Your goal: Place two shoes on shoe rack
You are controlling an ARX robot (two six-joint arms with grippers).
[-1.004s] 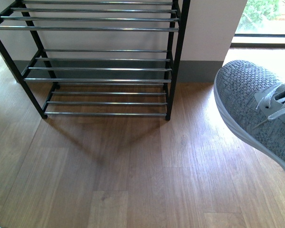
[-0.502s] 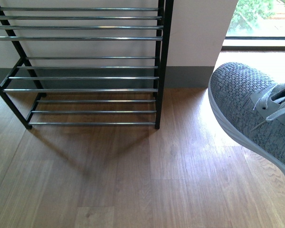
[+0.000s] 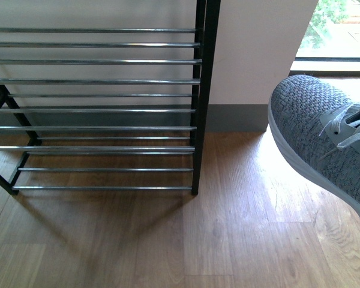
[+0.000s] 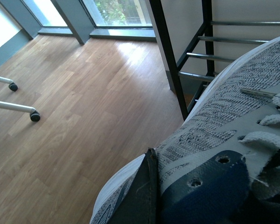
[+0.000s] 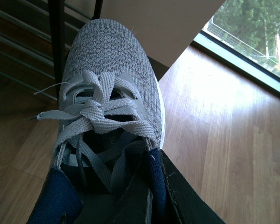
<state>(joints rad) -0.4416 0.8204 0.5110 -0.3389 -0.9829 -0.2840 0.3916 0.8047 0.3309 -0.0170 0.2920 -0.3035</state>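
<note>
Left wrist view alone shows the left hand pinching the second shoe; right hand pinches the first shoe.

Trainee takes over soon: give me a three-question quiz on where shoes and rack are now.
1. True or false: a shoe sits on a visible tier of the shoe rack.
2. In the front view, the grey shoe is on the rack's: A left, B right, C top tier.
3. Fill in: the second shoe shows in the ___ wrist view.
Key: 1 false; 2 B; 3 left.
</note>
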